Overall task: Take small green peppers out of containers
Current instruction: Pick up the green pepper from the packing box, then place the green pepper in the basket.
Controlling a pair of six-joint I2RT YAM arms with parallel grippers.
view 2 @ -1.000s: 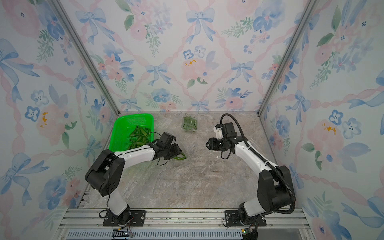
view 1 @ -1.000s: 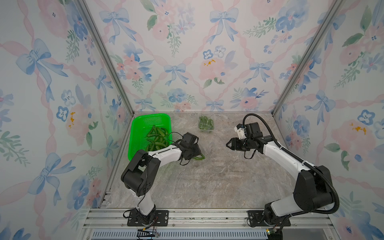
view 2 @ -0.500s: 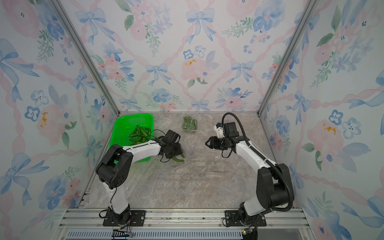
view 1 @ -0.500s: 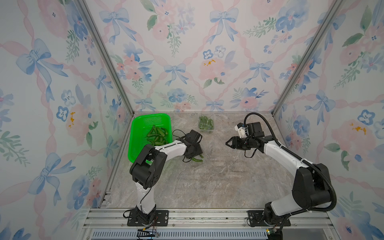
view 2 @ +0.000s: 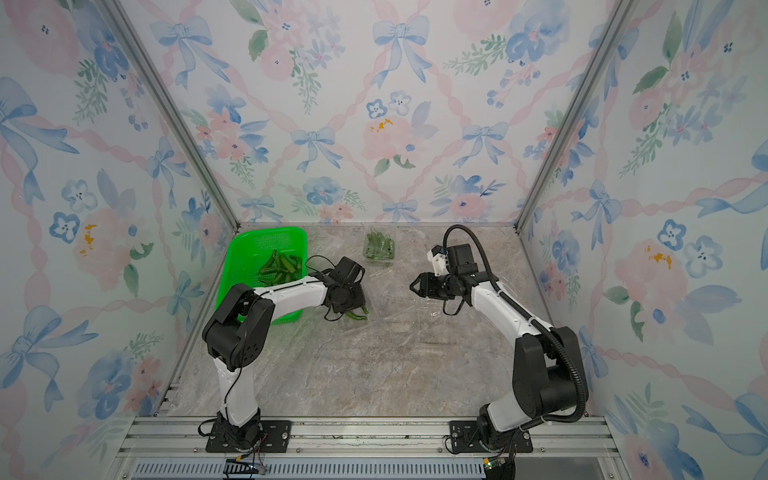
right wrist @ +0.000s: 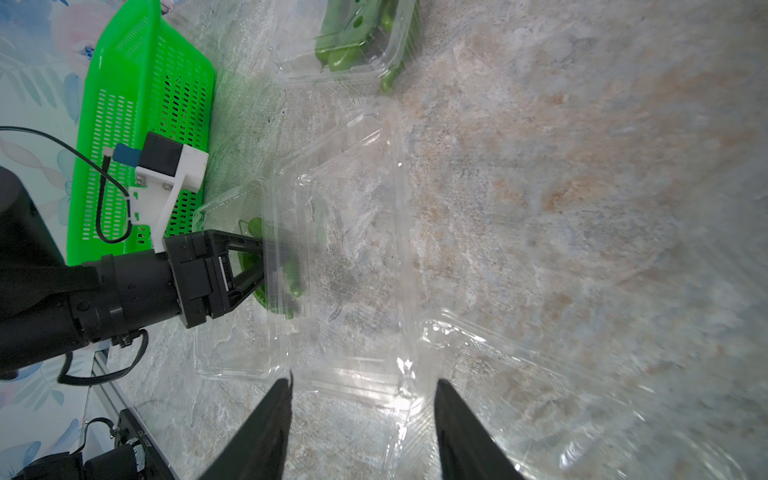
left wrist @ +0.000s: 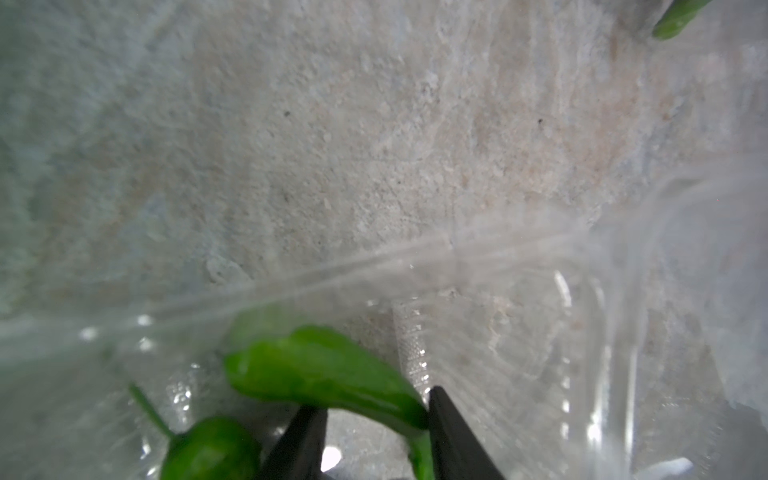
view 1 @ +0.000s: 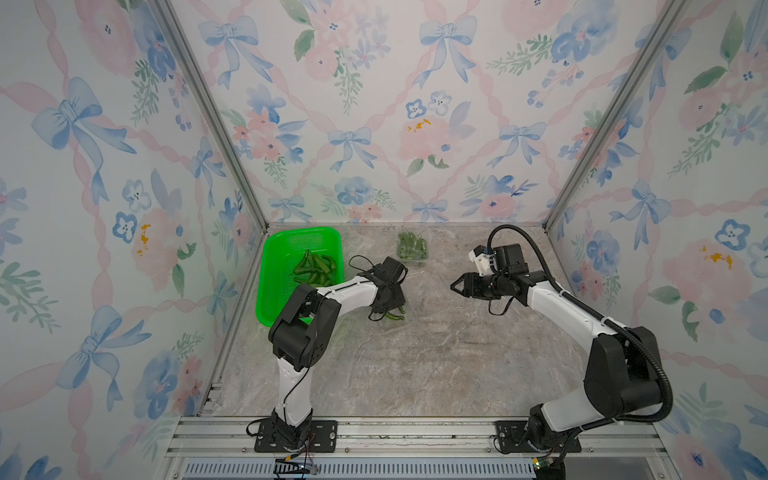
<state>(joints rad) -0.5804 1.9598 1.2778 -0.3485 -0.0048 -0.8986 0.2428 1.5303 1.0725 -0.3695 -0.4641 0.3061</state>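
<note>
Your left gripper (left wrist: 374,400) straddles a small green pepper (left wrist: 316,370) lying crosswise between its jaws — pinched or not, too blurred to tell.

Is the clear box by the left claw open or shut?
Open: the clamshell box has its lid swung back off the tray, and the left claw reaches inside at the green peppers.

Enclosure seen from above. Three walls (view 1: 374,104) carry wallpaper of blue bows, pink ribbons and flowers. Aluminium posts (view 1: 210,112) mark the two far corners. The worktop (view 1: 415,365) has a grey-beige stone pattern and is evenly lit. Slotted aluminium rails (view 1: 415,432) run along its near edge, with a ventilation grille (view 1: 374,469) beyond them.
</note>
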